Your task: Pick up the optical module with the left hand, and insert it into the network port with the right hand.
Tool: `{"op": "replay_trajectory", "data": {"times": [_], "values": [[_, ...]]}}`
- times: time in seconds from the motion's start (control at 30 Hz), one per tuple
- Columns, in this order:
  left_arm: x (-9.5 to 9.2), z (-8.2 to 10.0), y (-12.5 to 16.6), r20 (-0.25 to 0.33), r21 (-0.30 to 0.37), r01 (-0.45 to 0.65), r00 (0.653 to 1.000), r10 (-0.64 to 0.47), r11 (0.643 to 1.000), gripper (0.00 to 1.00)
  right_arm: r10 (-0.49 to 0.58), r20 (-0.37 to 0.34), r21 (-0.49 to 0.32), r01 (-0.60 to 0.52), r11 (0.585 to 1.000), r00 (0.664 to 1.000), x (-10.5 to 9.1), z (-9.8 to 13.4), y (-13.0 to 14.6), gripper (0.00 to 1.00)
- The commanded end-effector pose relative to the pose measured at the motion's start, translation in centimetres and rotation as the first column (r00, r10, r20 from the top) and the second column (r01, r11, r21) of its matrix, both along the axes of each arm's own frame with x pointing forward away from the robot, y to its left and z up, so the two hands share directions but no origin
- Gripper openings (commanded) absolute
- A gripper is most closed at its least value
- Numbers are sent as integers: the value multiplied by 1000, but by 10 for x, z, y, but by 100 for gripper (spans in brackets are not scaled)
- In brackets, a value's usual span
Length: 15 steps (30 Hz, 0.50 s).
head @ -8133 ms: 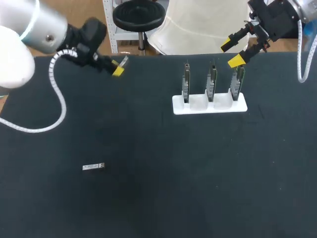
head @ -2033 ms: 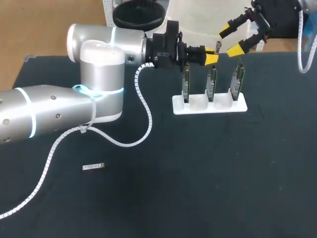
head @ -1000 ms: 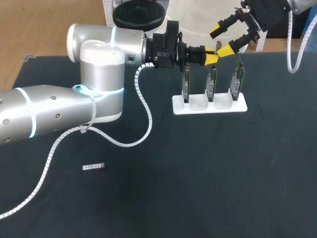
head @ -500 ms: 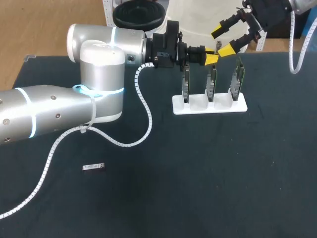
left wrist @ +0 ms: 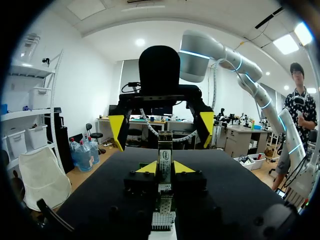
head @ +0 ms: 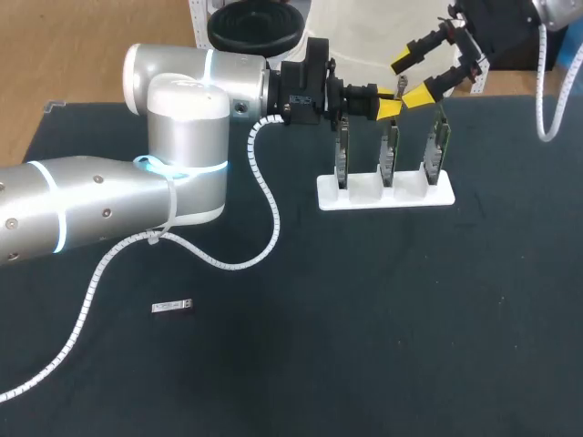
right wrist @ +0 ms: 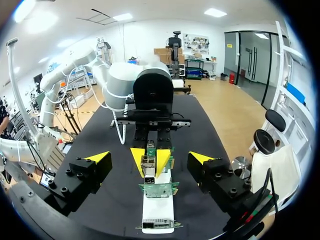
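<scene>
Optical module (left wrist: pixel 165 159) sits clamped between the tips of your left gripper (head: pixel 390 108), near the top of the middle board (head: pixel 390 147) in the white rack (head: pixel 385 195). Your right gripper (head: pixel 414 78) stands wide apart, one finger either side of the module, touching nothing. Small silver part (head: pixel 172 307) lies well apart on the table (head: pixel 364 319).

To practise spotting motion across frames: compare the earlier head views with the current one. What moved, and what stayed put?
The left pincer, shut on the optical module, swung from the far left across to the middle board of the white rack, then held there. The open right pincer drifted up and leftward, towards the module. The rack, its boards and the small part on the table stayed put.
</scene>
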State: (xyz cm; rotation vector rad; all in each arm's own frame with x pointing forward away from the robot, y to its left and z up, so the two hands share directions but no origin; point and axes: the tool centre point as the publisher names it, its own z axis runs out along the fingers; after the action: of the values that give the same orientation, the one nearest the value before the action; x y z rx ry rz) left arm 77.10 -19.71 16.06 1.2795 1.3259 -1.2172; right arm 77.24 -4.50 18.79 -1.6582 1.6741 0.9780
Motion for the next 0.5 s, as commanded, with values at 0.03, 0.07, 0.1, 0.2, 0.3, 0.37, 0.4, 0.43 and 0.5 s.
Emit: {"op": "replay_trajectory", "data": {"times": [0.03, 0.07, 0.1, 0.2, 0.3, 0.37, 0.4, 0.43, 0.5], "values": [[1, 0, 0, -1, 2, 2, 1000, -2, 1000, 0, -8, 8, 0, 8, 1000, 1000, -4, 0, -1, 46], [1, 0, 0, -1, 2, 2, 1000, -2, 1000, 0, -9, 10, 3, 9, 1000, 1000, -4, 0, -1, 9], [1, 0, 0, -1, 2, 2, 1000, -2, 1000, 0, -10, 10, 4, 10, 1000, 1000, -4, 0, -1, 0], [1, 0, 0, -1, 2, 2, 1000, -2, 1000, 0, -11, 11, 4, 11, 1000, 1000, -3, 0, -1, 0], [1, 0, 0, -1, 2, 2, 1000, -2, 1000, 0, -12, 13, 4, 12, 1000, 1000, -3, 1, -1, 0], [1, 0, 0, -1, 2, 2, 1000, -2, 1000, 0, -12, 14, 3, 12, 1000, 1000, -2, 1, -1, 0], [1, 0, 0, -1, 2, 2, 1000, -2, 1000, 0, -12, 14, 4, 12, 1000, 1000, -2, 1, -1, 0], [1, 0, 0, -1, 2, 2, 1000, -2, 1000, 0, -11, 14, 4, 11, 1000, 1000, -2, 1, -1, 0], [1, 0, 0, -1, 2, 2, 1000, -2, 1000, 0, -9, 13, 4, 9, 1000, 1000, -2, 1, -1, 0]]}}
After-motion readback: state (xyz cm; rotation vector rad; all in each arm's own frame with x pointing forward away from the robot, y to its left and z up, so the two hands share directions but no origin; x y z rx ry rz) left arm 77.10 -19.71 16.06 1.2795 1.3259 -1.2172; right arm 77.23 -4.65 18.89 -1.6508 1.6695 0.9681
